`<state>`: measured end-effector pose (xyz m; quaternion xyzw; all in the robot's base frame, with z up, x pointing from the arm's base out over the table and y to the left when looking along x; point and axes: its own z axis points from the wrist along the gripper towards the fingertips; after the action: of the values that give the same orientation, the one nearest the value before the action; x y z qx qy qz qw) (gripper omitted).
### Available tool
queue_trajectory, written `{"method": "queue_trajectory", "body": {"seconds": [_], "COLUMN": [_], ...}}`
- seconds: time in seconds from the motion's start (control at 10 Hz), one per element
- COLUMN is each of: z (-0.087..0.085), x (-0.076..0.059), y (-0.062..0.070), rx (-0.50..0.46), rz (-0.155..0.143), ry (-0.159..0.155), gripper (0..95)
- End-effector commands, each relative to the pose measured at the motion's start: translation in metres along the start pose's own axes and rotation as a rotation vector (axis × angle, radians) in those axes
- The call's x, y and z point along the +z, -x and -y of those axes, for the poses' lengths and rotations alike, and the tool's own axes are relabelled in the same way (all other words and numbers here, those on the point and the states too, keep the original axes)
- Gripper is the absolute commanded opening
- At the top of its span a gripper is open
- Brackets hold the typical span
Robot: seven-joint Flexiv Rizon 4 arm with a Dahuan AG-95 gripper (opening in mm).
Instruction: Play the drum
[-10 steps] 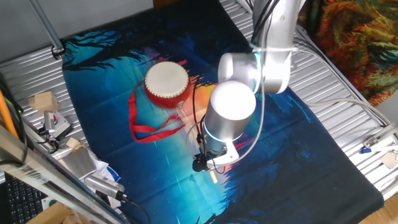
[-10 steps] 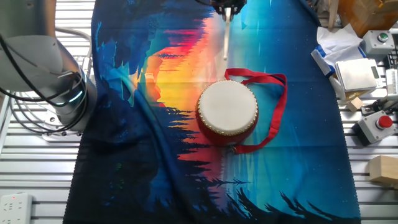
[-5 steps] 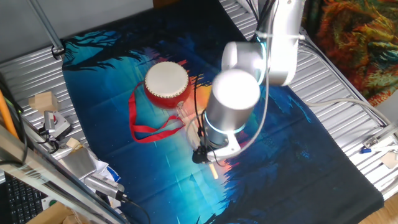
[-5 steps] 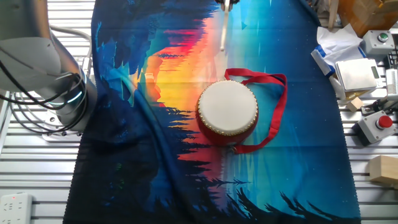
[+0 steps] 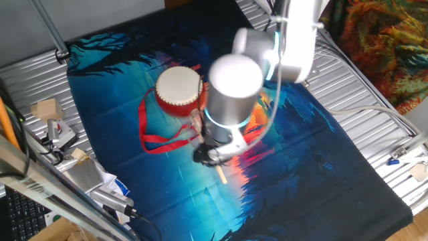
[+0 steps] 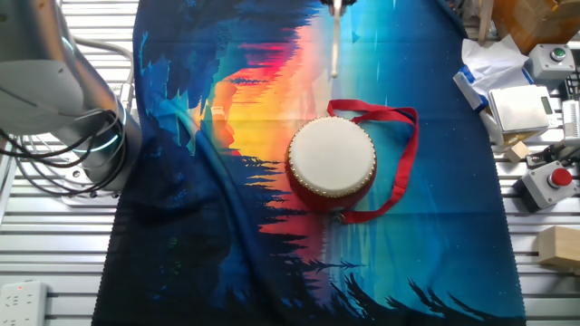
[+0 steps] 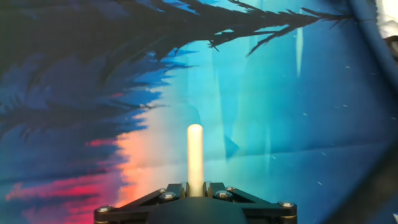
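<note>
The drum (image 5: 179, 89) sits on the printed cloth, cream skin up, red sides, its red ribbon strap (image 5: 160, 140) looped in front of it; it also shows in the other fixed view (image 6: 332, 158). My gripper (image 5: 204, 155) is shut on a thin pale wooden stick (image 5: 221, 175) and hangs just to the right of the drum and beside the ribbon, not touching the skin. In the hand view the stick (image 7: 195, 155) stands out between the closed jaws of the gripper (image 7: 195, 186) over the cloth. In the other fixed view the stick (image 6: 334, 45) points at the drum from the top edge.
The printed cloth (image 5: 321, 167) covers the metal table. A wooden block (image 5: 47, 108) and clutter lie at the left edge. In the other fixed view a red button box (image 6: 551, 181), a grey box (image 6: 518, 107) and a wooden block (image 6: 557, 246) stand at the right.
The arm has swung left towards the drum, carrying the stick with it; the gripper now hangs higher and closer to the ribbon. The drum has not moved.
</note>
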<state>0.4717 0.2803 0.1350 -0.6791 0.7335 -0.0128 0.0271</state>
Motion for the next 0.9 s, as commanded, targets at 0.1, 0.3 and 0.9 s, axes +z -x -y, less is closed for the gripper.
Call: {"method": "queue_trajectory", "body": {"seconds": [0.1, 0.3, 0.9], "z": [0.002, 0.0, 0.003], "x": [-0.009, -0.014, -0.011], "y": [-0.011, -0.02, -0.045], "rx": [0.028, 0.028, 0.008], "rz": [0.009, 0.014, 0.029], "ry": [-0.003, -0.001, -0.009], "gripper": [0.0, 0.0, 0.0]}}
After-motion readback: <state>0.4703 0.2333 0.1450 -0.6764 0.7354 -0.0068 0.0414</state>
